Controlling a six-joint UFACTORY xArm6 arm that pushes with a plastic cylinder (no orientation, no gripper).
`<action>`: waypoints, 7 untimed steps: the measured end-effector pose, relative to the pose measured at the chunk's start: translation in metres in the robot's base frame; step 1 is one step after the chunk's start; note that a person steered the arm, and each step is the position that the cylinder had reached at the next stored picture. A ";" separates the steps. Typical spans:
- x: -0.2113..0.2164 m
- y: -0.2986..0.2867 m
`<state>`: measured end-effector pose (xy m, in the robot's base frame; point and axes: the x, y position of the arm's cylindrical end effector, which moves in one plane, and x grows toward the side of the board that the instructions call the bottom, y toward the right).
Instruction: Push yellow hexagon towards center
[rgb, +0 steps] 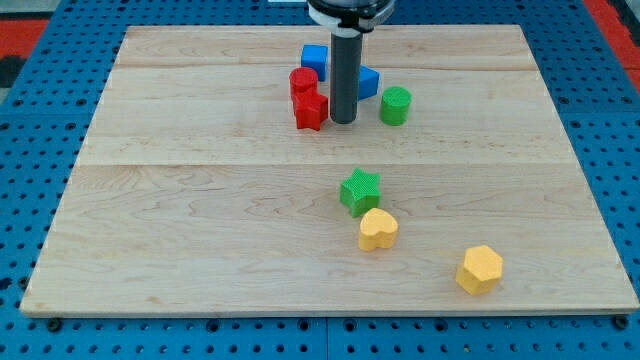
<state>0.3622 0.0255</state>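
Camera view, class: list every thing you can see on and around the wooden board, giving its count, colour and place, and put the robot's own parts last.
Yellow hexagon: one, yellow, bottom right of the board.
Yellow heart: one, yellow, below centre.
Green star: one, green, just above the heart.
Green cylinder: one, green, right of the rod.
Red blocks: two, red, left of the rod.
Blue blocks: two, blue, behind the rod, one partly hidden.
Wooden board: one, pale wood, on a blue pegboard.
My tip: one, dark rod, between the red blocks and the green cylinder.
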 end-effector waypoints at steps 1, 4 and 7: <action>-0.004 -0.007; 0.061 0.018; 0.228 0.297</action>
<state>0.5903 0.3224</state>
